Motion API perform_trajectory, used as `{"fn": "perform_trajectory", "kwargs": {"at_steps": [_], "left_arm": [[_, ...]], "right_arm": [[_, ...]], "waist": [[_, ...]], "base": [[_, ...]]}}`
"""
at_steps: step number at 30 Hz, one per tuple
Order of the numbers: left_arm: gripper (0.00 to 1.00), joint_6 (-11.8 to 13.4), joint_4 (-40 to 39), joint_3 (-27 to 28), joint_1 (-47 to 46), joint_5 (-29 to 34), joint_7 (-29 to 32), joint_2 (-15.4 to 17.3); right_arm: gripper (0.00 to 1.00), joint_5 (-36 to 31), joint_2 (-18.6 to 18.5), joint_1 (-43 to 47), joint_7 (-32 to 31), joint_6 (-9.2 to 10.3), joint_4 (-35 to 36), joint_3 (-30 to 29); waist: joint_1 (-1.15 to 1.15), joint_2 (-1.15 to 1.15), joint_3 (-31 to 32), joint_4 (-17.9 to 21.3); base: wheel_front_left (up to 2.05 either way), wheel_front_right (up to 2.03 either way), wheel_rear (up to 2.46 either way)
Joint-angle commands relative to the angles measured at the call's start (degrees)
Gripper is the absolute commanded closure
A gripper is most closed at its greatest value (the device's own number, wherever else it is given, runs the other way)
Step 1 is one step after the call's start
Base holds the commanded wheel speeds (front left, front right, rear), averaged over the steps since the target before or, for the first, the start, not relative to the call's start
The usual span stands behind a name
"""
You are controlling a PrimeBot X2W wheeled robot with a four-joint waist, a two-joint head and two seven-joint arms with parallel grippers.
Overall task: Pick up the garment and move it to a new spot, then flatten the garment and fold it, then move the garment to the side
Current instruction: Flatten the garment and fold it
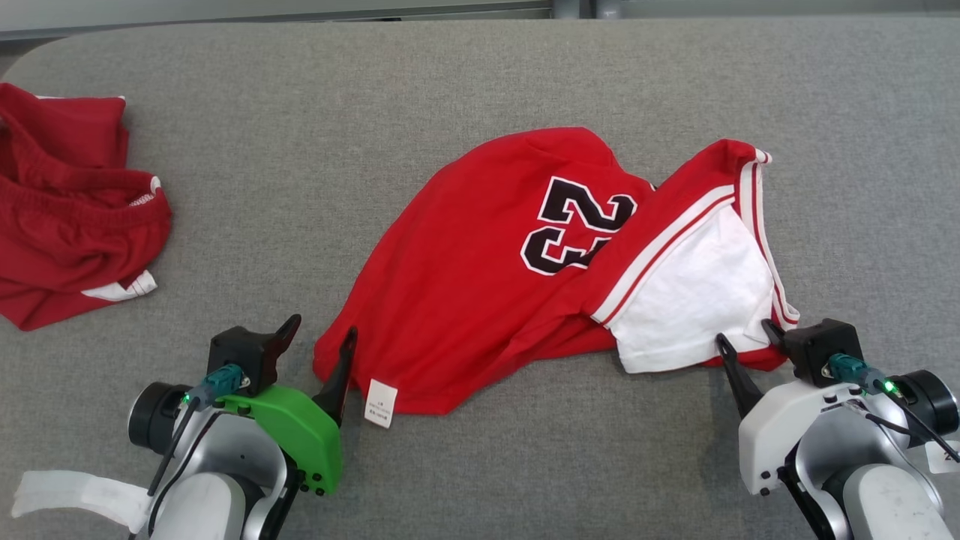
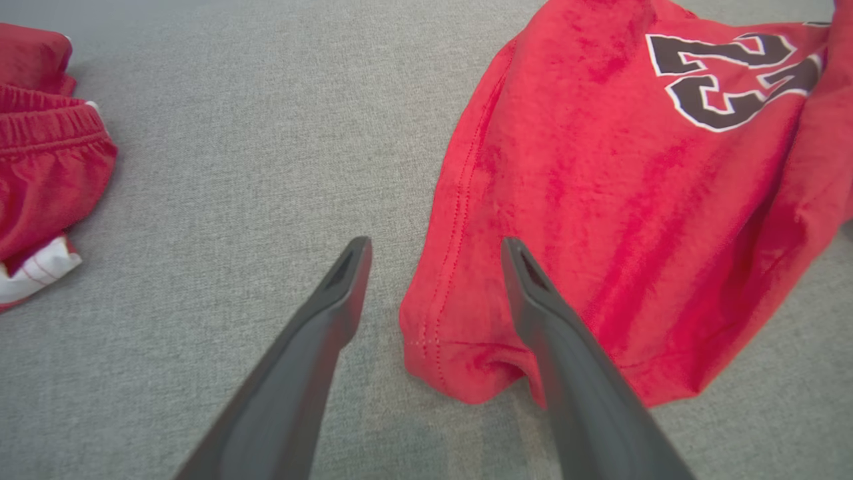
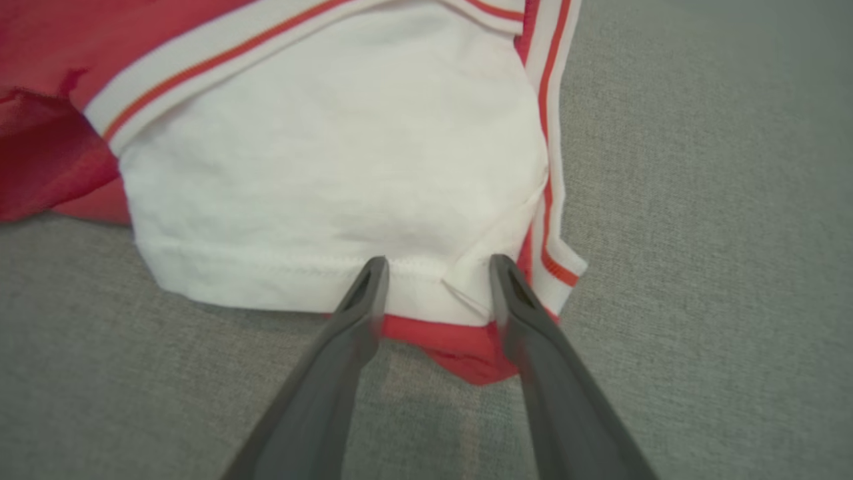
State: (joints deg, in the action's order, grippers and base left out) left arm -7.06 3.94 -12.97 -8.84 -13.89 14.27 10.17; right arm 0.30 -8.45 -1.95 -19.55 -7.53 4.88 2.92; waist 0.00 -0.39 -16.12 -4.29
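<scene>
Straddling garment [image 1: 465,285] corners: left claw [image 1: 322,327], right claw [image 1: 743,332], both agape.

Both arms reach forward, low down. The left gripper [image 1: 322,330] has its two dark fingers [image 2: 326,313] spread wide apart. The right gripper [image 1: 744,331] has its fingers [image 3: 353,320] apart too, but closer together.

A big gray table [image 1: 300,112] with a cloth top. Its far left corner is round. Behind it runs a pale strip [image 1: 225,15]. The light is even.
</scene>
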Motion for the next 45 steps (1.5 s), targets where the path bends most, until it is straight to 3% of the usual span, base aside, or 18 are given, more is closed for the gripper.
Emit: {"fn": "perform_trajectory", "kwargs": {"at_steps": [1,7,17,28,34,42,43,45], "left_arm": [[0.00,0.03,0.12,0.04,-0.80,0.04,-0.23,0.21],[0.00,0.14,0.65,-0.13,-0.74,-0.23,-0.66,0.77],[0.00,-0.01,0.54,-1.68,0.96,-1.48,1.34,1.15],[0.00,0.39,0.66,-2.17,1.98,-2.43,2.97,1.55],[0.00,0.87,1.13,-2.03,1.88,-2.64,3.76,1.96],[0.00,1.08,3.64,-2.74,0.56,-3.48,4.27,1.15],[0.00,0.96,4.01,-3.04,0.64,-3.79,4.43,0.94],[0.00,0.76,4.47,-3.56,0.63,-4.13,4.72,0.76]], "right_arm": [[0.21,-0.30,-0.03,-0.91,0.52,0.08,-0.21,-0.27],[0.18,-0.76,0.67,-1.02,1.14,0.08,-0.68,-0.62],[0.23,-1.26,0.57,-0.15,0.56,0.08,-0.04,-0.99],[0.50,-1.56,0.92,-1.92,1.59,0.08,-2.43,-1.66],[0.35,-2.25,1.00,-2.86,2.30,0.08,-3.42,-1.88],[0.26,-2.63,0.99,-4.81,3.35,0.08,-5.90,-0.54],[0.29,-2.65,1.04,-5.01,3.48,0.08,-6.40,-0.42],[0.51,-2.54,1.11,-5.58,3.59,0.08,-7.30,-0.22]], "waist": [[0.00,0.39,-0.45,-0.15],[0.00,0.39,-0.63,0.02],[0.00,0.39,-0.33,0.94],[0.00,0.39,-0.99,1.08],[0.00,0.39,-1.28,1.09],[0.00,0.39,-1.53,1.66],[0.00,0.39,-1.49,1.73],[0.00,0.39,-1.54,1.84]], "base": [[0.00,0.00,0.00],[0.00,0.00,0.00],[0.00,0.00,0.00],[0.00,0.00,0.00],[0.00,0.00,0.00],[0.00,0.00,0.00],[0.00,0.00,0.00],[0.00,0.00,0.00]]}}
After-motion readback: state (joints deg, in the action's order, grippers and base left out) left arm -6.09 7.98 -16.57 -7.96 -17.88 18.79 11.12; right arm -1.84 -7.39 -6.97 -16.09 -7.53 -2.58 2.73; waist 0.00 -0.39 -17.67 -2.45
